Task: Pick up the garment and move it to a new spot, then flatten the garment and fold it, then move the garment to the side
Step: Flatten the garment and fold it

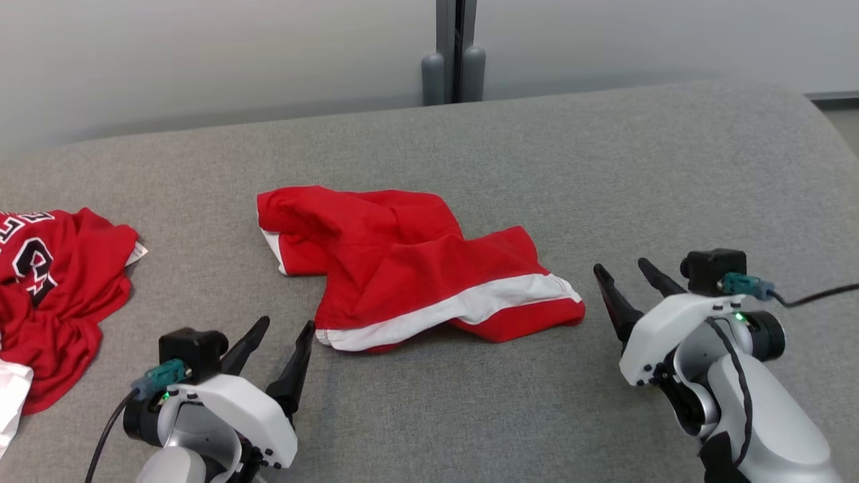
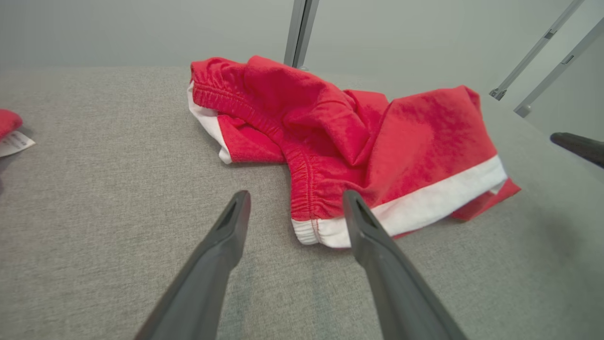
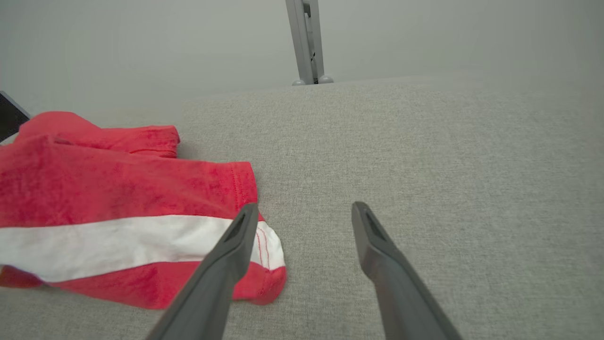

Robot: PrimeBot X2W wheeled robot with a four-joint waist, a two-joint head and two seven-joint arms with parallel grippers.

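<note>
Grey woven cloth covers the desk, and near its centre lies the garment: red shorts in a soft knit, crumpled, the gathered elastic waistband folded over on itself, a white band running along the near edge. It's lying loose, nothing gripping it. Left gripper sits at the heap's 7 o'clock, fingers spread wide, tips just short of the white corner. Right gripper sits at 3 o'clock, spread just as wide, just beside the leg hem. Out at 9 o'clock a red printed jersey lies bunched, well apart. The danger, I reckon, is a pinch that catches one layer only, so the limp fabric lifts twisted. And with red beside red, a reach toward the jersey would be the wrong pick.
</note>
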